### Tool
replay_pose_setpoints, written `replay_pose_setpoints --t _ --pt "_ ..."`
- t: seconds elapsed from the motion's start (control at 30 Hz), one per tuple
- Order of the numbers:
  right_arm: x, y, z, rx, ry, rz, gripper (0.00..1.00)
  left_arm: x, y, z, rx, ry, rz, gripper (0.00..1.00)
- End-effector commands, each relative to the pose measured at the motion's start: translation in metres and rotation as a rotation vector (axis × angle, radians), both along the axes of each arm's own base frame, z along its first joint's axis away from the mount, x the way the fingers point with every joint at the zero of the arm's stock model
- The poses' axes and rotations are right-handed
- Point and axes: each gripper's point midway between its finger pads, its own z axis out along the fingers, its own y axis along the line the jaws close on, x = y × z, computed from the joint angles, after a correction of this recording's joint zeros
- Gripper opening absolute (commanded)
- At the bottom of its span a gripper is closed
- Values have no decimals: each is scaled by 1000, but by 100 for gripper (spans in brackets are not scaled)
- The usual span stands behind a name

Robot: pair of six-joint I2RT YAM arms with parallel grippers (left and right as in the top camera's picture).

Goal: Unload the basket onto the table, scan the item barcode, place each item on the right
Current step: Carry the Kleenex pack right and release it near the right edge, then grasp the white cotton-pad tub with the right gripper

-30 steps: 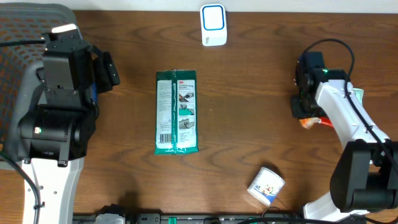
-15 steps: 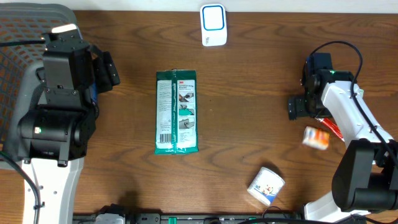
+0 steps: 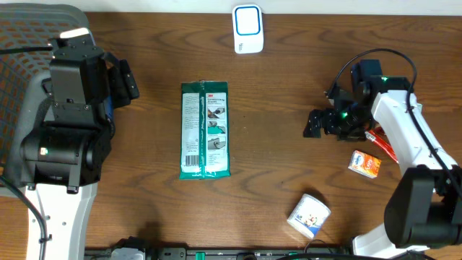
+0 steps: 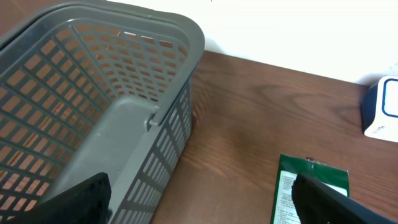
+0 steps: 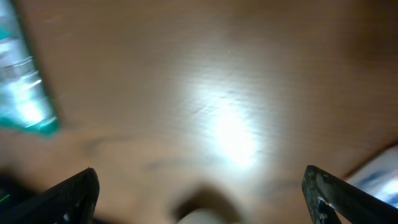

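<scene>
A green flat package (image 3: 205, 130) with a barcode label lies at the table's middle, also in the left wrist view (image 4: 311, 193) and as a green blur in the right wrist view (image 5: 22, 87). The white and blue scanner (image 3: 247, 29) stands at the far edge (image 4: 382, 112). A small orange box (image 3: 364, 164) lies loose on the table to the right. My right gripper (image 3: 321, 112) is open and empty left of that box, above bare wood (image 5: 205, 205). My left gripper (image 4: 202, 208) is open beside the basket, with nothing between its fingers (image 3: 126, 83).
A grey mesh basket (image 4: 112, 93) fills the left side (image 3: 29, 29). A white round container (image 3: 309, 215) lies near the front right. Something red (image 3: 381, 144) shows under the right arm. The right wrist view is blurred.
My right gripper opened and let go of the small orange box, which dropped onto the table at the right. The gripper then swung left. The left arm has not moved.
</scene>
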Motion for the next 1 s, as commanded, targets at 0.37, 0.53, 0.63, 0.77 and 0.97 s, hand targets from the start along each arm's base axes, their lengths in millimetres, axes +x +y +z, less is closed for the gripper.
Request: replay_pose_setpoints --t 0.37,0.53,0.63,0.77,0.97 --pt "-73 26 100 145 -33 -167 99 0 3 3 0 -10 18 92" --pt "-106 16 96 76 -9 -355 99 0 3 3 0 -10 18 92" --pt "-125 3 73 -13 26 -484 99 0 3 3 0 -10 18 92" --pt "-153 -2 35 -78 122 -585 99 0 3 3 0 -10 18 92" --pt "-178 7 -9 -122 261 -696 99 0 3 3 0 -10 18 92"
